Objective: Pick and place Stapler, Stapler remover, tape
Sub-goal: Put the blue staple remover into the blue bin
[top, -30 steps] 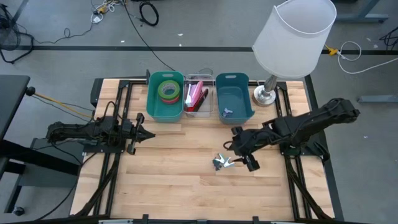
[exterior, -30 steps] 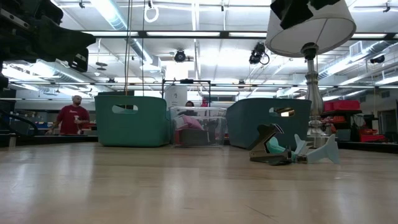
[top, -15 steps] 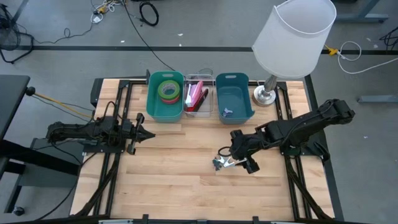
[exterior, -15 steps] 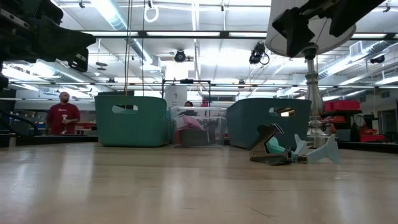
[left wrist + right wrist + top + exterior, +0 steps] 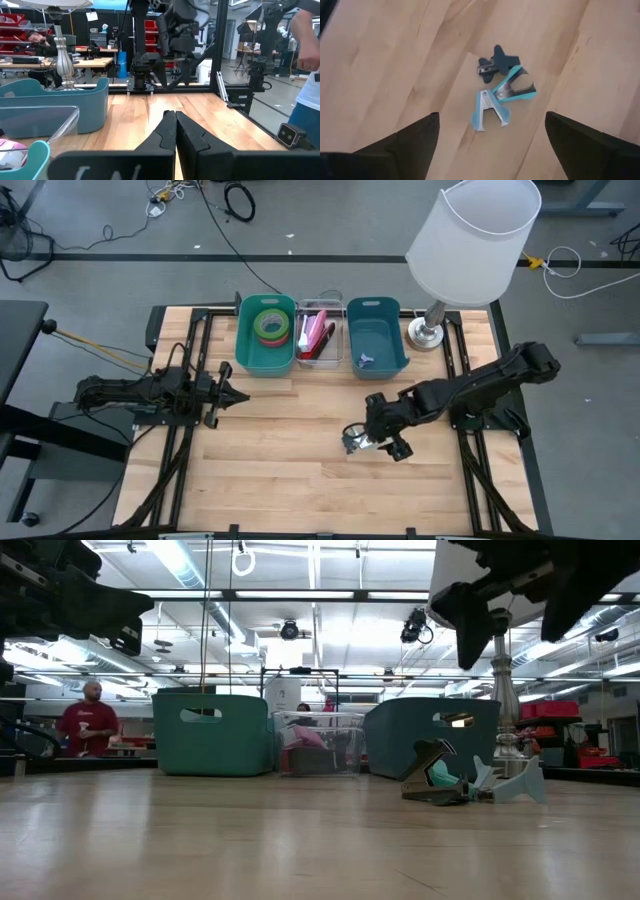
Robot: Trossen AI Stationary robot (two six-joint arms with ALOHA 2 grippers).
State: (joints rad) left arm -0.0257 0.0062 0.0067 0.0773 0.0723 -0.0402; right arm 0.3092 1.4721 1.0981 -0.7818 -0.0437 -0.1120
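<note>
The right end effector, fingers wide apart, hangs over three staple removers on the desk. A lamp stands near.

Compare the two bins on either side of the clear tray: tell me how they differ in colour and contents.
The green bin is a lighter green; the blue bin is a darker teal-blue. The green bin holds a stack of tape rolls; the blue bin holds one small staple remover and is otherwise bare. The green bin stands nearer the left arm, the blue bin by the lamp base. Both are open-topped, similar in shape, and stand at the table's far edge.
</note>
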